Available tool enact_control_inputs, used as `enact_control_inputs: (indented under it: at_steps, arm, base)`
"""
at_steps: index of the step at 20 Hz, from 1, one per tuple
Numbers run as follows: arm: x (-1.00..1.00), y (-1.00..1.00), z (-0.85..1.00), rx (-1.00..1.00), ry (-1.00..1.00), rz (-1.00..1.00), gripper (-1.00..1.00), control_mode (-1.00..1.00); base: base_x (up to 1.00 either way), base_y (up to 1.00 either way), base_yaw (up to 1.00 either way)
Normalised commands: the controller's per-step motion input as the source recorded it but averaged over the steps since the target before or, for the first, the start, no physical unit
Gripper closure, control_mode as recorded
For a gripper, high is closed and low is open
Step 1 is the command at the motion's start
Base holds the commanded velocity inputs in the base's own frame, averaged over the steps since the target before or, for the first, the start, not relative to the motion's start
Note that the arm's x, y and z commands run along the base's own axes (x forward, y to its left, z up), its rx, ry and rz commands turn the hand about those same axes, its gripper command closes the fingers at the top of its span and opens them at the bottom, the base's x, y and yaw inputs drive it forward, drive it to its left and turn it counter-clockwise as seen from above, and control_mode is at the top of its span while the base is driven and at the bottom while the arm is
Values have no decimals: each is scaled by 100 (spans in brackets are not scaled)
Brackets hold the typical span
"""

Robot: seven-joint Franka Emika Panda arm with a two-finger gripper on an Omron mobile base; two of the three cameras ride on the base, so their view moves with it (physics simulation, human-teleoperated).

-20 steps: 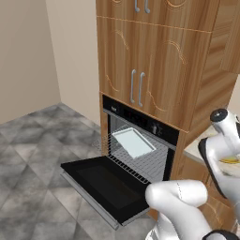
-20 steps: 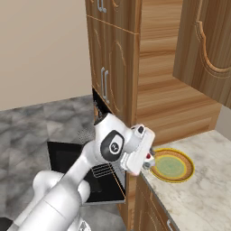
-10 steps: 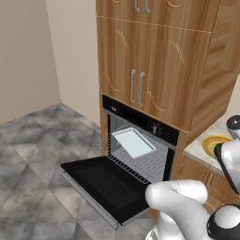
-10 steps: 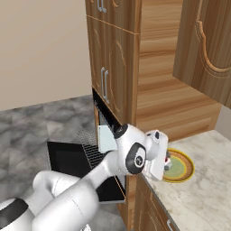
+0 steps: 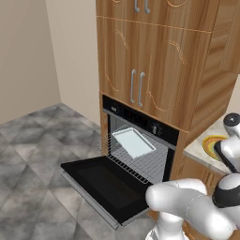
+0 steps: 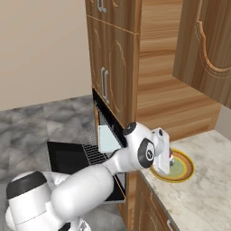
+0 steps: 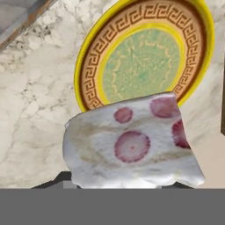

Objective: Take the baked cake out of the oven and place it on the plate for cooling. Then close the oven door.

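The baked cake point(image 7: 132, 147), white with red spots, sits right at my fingers in the hand view, above the near rim of the plate point(image 7: 145, 61). The plate is round, with a yellow-orange patterned rim and a pale green centre. From the right base view, my gripper point(image 6: 165, 163) points right over the plate's point(image 6: 180, 169) left side, shut on the cake point(image 6: 170, 157). The cake hides the fingertips in the hand view. The black oven point(image 5: 140, 136) stands open, its oven door point(image 5: 105, 185) dropped flat.
A pale square tray point(image 5: 133, 142) lies on the wire rack inside the oven. The plate rests on a marble counter point(image 6: 203, 198) right of the oven. Wooden cabinets point(image 5: 140, 56) rise above, and a wall cabinet point(image 6: 207, 45) hangs over the counter. The open door juts over the grey floor point(image 5: 33, 154).
My arm has swung right with the cake, from the counter's edge to over the plate. The oven, door and tray have not moved.
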Motion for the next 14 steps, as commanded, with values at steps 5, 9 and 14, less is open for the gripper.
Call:
enact_control_inputs:
  at_steps: [5,9,14]
  arm:
    - [12,-17,-21,0,8,9,100,-100]
    - [10,-22,-27,0,0,10,100,-100]
    - [19,-15,-26,0,0,9,100,-100]
  base:
    - [0,0,0]
    - [0,0,0]
    - [0,0,0]
